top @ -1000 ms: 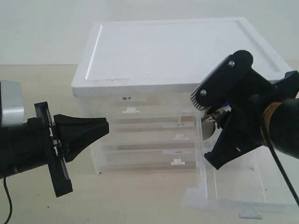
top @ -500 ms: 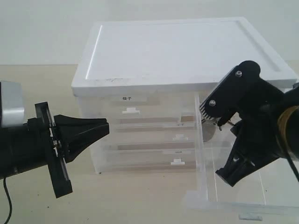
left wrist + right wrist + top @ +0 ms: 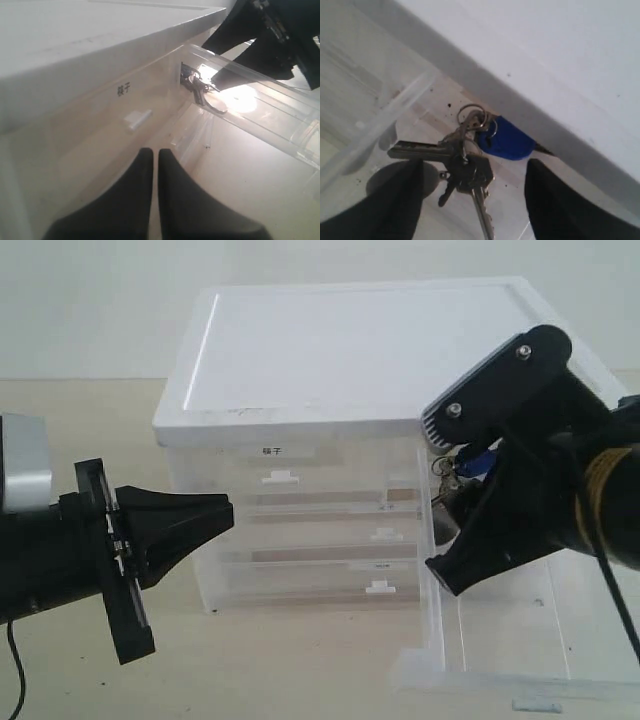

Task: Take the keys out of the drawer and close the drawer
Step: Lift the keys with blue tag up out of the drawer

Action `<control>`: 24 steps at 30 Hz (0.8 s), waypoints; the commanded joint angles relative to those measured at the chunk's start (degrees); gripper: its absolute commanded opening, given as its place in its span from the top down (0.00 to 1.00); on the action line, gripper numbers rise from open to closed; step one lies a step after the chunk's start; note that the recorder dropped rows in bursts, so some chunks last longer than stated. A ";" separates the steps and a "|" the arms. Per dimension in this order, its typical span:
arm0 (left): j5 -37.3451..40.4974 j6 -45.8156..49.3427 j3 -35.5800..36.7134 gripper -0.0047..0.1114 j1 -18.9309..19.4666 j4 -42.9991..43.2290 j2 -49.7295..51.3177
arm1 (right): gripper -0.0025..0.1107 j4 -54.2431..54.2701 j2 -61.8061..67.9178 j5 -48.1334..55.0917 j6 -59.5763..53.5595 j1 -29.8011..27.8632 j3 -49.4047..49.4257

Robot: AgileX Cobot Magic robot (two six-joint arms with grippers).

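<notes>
keys (image 3: pixel 470 155) lie in open drawer (image 3: pixel 520 640), near its inner end, under the white cabinet (image 3: pixel 380 350) lid.
the right end effector (image 3: pixel 433 508) straddles them, jaws spread wide, gripping nothing; the left end effector (image 3: pixel 228 512) hovers closed and empty beside the cabinet front, above the counter (image 3: pixel 300 660).

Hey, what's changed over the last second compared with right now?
The right tool dipped lower over the open drawer, then rose again. Its jaws now stand wide apart either side of the keys, gripping nothing. The left tool, drawer and white cabinet stayed put.
</notes>
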 commanded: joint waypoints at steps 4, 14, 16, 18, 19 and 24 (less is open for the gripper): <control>-0.05 -0.66 -0.30 0.92 -0.09 0.24 0.17 | 0.57 -4.19 1.91 -3.58 4.90 -0.13 -0.10; -0.05 -1.25 -0.30 0.92 -0.09 0.34 0.17 | 0.98 -3.97 2.13 5.13 -0.63 -0.13 -0.10; -0.05 -1.55 -0.30 0.92 -0.09 0.26 0.17 | 0.98 -2.96 1.73 5.49 -2.36 -0.13 -0.10; -0.05 -2.17 -0.30 0.92 -0.09 1.29 0.17 | 0.98 -2.19 -0.22 4.13 -2.64 0.02 -0.88; -0.05 -2.17 -0.30 0.92 -0.24 2.61 0.17 | 0.98 -1.32 -1.60 2.67 -3.19 0.02 -1.42; -0.05 -1.29 -1.39 0.92 -4.55 6.73 0.17 | 0.98 5.89 -10.48 -2.13 -13.77 0.02 -3.63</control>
